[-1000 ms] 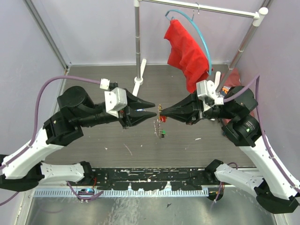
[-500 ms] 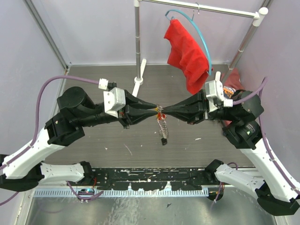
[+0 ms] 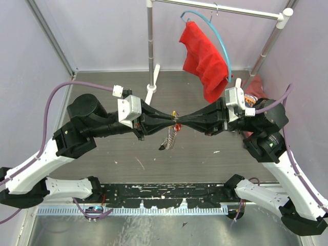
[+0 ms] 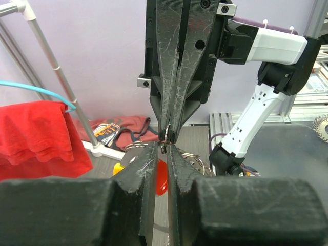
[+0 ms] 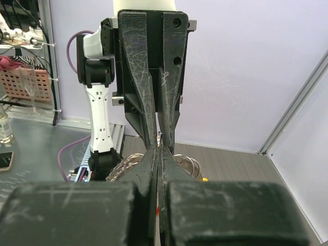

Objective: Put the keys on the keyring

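Meeting tip to tip over the middle of the counter [image 3: 123, 154], the two hands now bracket the keyring [image 4: 163, 148]. The right hand [image 3: 180, 123] has its fingers pressed fully together on the ring's thin wire. The left hand [image 3: 170, 121], which a second ago stood apart to the left with its fingers spread, has moved in and narrowed to a thin slit around the same wire. Whether it is pinching yet cannot be told.

Below the meeting point a silvery coil with a dark tip [image 3: 168, 142] dangles from the ring. It has swung from hanging straight down to slanting toward the near left.

Judging from this, the ring is being taken into a two-handed hold so that its gap can be worked open. No key appears to be threading on yet. A red cloth [image 3: 202, 56] hangs from a rail at the far right.
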Controlling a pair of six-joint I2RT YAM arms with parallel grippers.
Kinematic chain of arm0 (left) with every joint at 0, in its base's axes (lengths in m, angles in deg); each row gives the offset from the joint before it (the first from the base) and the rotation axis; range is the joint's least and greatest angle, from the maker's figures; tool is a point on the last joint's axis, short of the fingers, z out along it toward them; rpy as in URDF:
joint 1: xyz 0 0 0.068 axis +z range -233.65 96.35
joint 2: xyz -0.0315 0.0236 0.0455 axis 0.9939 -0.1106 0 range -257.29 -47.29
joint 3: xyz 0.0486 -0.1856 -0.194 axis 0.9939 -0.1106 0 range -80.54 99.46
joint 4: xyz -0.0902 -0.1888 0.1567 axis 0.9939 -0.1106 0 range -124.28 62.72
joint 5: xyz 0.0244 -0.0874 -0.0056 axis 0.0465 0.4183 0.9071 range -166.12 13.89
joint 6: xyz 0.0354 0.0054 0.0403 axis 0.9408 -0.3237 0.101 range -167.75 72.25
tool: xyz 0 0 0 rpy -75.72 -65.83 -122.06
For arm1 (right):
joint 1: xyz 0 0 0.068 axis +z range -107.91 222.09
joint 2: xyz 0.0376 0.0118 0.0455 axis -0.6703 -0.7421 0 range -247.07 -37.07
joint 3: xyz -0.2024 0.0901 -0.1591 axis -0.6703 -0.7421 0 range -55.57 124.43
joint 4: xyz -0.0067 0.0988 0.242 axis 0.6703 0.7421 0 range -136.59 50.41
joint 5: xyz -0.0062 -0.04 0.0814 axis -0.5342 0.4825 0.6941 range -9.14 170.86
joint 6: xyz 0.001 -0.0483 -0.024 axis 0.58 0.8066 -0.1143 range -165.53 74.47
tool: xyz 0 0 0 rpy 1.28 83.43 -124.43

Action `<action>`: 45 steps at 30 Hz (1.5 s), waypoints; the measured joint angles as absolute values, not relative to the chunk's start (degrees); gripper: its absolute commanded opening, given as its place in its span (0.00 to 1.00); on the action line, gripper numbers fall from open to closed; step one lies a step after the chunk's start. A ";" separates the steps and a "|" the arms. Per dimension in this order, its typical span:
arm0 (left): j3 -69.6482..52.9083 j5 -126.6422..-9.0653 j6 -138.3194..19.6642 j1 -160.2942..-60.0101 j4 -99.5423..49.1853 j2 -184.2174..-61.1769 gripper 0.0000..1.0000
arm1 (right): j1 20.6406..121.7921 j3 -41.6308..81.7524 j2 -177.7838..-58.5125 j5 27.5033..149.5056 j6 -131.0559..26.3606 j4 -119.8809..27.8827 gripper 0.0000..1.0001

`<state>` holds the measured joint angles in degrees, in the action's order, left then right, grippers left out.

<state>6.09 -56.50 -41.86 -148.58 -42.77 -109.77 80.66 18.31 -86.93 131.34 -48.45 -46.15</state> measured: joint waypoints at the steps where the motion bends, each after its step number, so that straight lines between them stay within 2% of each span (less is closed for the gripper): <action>1: 6.09 -56.41 -41.88 -148.58 -42.66 -109.88 0.19 | 80.66 18.23 -86.93 131.34 -48.45 -46.17 0.01; 7: 6.09 -56.10 -41.92 -148.58 -42.55 -110.14 0.12 | 80.66 18.07 -86.93 131.30 -48.43 -46.15 0.01; 10: 6.09 -56.04 -42.01 -148.58 -42.57 -110.14 0.00 | 80.66 18.07 -86.93 131.28 -48.36 -46.15 0.01; 18: 6.18 -56.32 -42.01 -148.58 -42.77 -110.18 0.00 | 80.66 18.07 -86.93 131.08 -47.84 -46.08 0.02; 21: 7.07 -57.02 -41.79 -148.58 -44.21 -110.53 0.00 | 80.66 18.07 -86.93 130.93 -47.07 -45.60 0.33; 22: 7.31 -57.33 -41.68 -148.58 -44.76 -110.62 0.00 | 80.66 18.12 -86.93 130.86 -46.75 -45.05 0.39; 26: 7.62 -59.14 -40.74 -148.58 -46.92 -110.88 0.00 | 80.68 18.97 -86.93 130.82 -43.99 -41.32 0.47; 37: 7.88 -63.34 -35.69 -148.58 -53.06 -110.64 0.00 | 80.68 20.74 -82.80 121.35 -38.00 -34.34 0.50; 45: 9.94 -64.21 -25.75 -148.58 -57.98 -109.66 0.00 | 80.77 20.72 -81.64 101.35 -38.40 -32.55 0.50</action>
